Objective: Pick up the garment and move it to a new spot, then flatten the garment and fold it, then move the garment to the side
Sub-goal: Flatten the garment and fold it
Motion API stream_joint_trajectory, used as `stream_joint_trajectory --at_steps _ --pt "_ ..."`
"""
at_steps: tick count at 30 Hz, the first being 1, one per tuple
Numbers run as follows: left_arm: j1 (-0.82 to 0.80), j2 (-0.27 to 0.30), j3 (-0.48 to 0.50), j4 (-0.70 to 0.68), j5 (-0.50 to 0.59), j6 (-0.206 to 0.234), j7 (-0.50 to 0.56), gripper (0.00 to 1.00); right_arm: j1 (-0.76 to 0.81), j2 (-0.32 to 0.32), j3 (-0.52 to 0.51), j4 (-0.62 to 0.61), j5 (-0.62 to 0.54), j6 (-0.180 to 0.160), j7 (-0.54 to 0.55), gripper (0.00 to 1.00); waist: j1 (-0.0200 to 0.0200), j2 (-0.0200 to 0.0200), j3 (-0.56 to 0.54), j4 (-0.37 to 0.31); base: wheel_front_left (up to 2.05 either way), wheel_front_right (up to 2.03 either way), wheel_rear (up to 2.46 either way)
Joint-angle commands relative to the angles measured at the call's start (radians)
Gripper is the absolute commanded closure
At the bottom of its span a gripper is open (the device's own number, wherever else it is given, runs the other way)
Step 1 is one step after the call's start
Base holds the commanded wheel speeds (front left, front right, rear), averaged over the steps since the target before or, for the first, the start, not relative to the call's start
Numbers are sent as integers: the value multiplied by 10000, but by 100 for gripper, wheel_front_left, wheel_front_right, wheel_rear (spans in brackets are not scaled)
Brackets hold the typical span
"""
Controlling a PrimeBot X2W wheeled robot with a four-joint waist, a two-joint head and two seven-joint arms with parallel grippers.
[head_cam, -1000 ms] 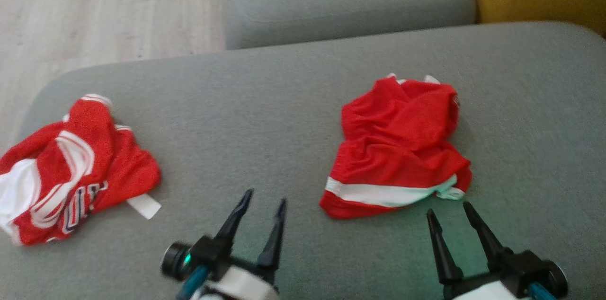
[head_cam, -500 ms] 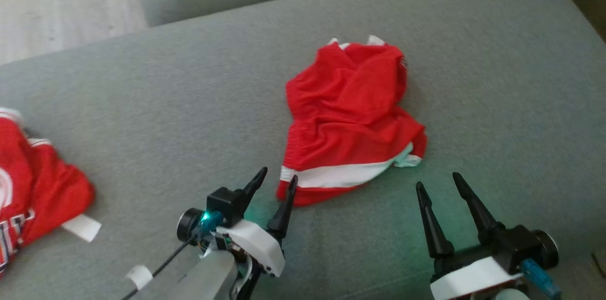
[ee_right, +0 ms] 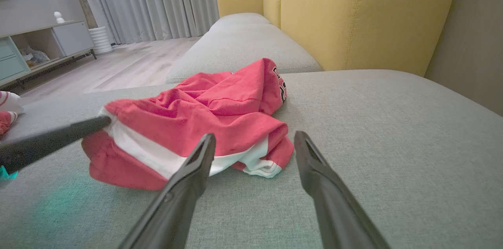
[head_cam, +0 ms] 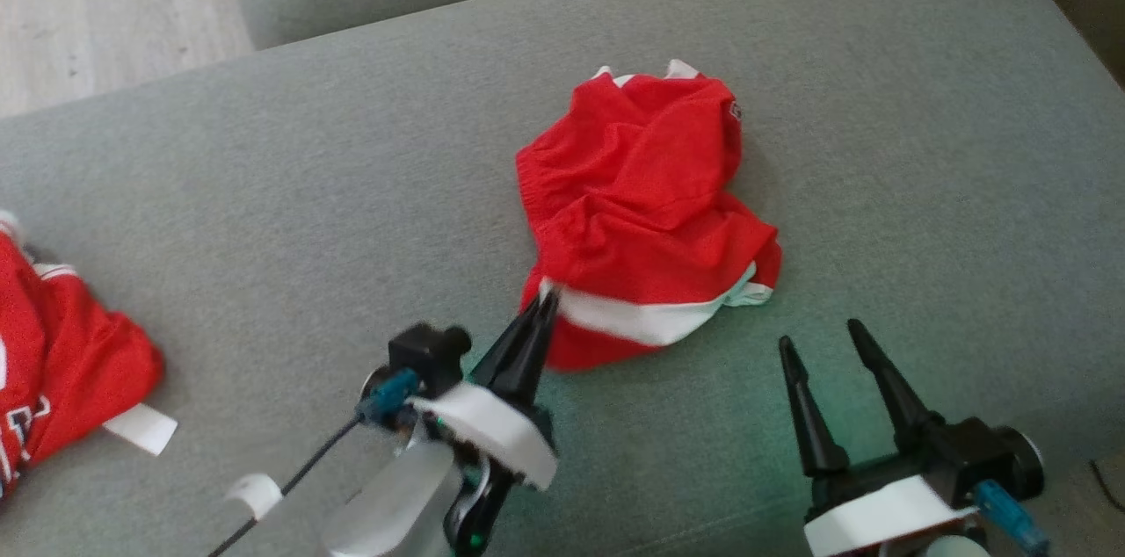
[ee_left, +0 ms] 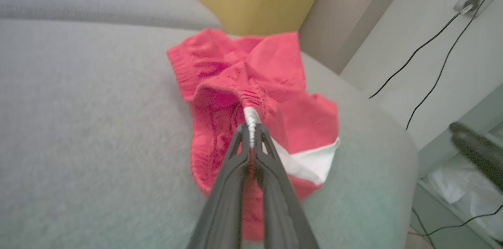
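The crumpled red shorts (head_cam: 642, 206) lie on the grey sofa cushion (head_cam: 308, 188), and the left gripper (head_cam: 547, 300) pinches their white-striped near-left edge, fingers pressed together. The right gripper (head_cam: 822, 344) stands spread just beside the near edge, touching nothing. A red jersey (head_cam: 61, 364) is cut off at the left, its lettering unreadable.

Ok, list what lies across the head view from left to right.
Red and white jersey at the left edge → left gripper, shut → red shorts with a white stripe, whose near edge it pinches → right gripper, open, clear of the cloth.
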Motion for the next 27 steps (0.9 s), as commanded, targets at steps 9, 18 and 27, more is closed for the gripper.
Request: stream_joint_trajectory --at_steps 9,18,27 --pt "1217 586 2420 -3659 786 -113 -98 100 22 -60 -37 455 66 -7 -38 0 0 0 -135 1007 0 0 0" --pt "1536 872 3234 -4179 1244 -127 -98 100 -479 -60 -132 1916 -145 -7 -38 0 0 0 -13 1970 0 0 0" --pt "1561 871 3542 -4254 1576 -137 -99 100 -1146 -60 -96 3150 -544 -7 -38 0 0 0 176 2458 0 0 0"
